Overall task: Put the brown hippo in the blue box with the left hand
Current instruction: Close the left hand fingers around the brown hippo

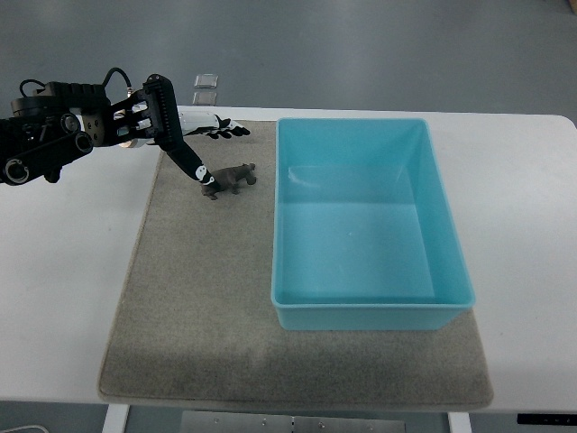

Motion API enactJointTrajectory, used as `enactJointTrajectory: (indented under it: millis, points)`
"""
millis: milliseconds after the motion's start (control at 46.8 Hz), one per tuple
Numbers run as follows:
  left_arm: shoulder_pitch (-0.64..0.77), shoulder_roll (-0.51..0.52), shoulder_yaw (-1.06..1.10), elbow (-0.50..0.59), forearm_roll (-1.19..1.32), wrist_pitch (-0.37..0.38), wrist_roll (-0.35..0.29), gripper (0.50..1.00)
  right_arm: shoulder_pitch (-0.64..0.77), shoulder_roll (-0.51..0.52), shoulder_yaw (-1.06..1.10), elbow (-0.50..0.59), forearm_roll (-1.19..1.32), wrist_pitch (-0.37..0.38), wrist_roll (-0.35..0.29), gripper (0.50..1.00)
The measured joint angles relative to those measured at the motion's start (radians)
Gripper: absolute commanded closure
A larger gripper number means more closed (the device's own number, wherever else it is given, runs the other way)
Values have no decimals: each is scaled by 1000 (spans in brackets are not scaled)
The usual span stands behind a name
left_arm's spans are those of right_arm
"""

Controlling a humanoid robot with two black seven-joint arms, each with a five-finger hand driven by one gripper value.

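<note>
A small brown hippo [234,178] stands on the grey mat [198,298], just left of the blue box [370,311]. My left hand [171,126] comes in from the upper left. One long finger [192,166] points down to the hippo's left end and its tip touches or nearly touches it. The other fingers [221,131] stretch out to the right behind it. The hand holds nothing. The blue box is open at the top and nothing lies in it.
The mat lies on a white table [63,271]. A small clear square item [206,80] lies beyond the table's far edge. Grey floor is behind.
</note>
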Motion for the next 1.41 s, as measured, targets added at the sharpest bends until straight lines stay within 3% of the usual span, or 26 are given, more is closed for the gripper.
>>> enactJointTrajectory:
  millis: [491,662,769,919,962,1111,1239,1410]
  points:
    - [27,-66,30,56,0,1,0,510,0,0,0,0,0,0,0,564]
    - [27,-73,31,57,1,3,-1,536,0,0,0,0,0,0,0,564]
    - [27,-75,31,57,11,3,-3,600,0,0,0,0,0,0,0,564]
    - [27,-75,31,53,66,18,-4,654,0,0,0,0,0,0,0,564]
    - [27,-75,31,49,86,31,-4,722,0,0,0,0,0,0,0,564]
    - [27,-78,31,47,113,56,-2,846,0,0,0,0,0,0,0,564]
    - [25,-81,30,47,114,60,-2,1000,0,0,0,0,0,0,0,564]
    - [24,-82,30,48,114,77,-2,1000,0,0,0,0,0,0,0,564]
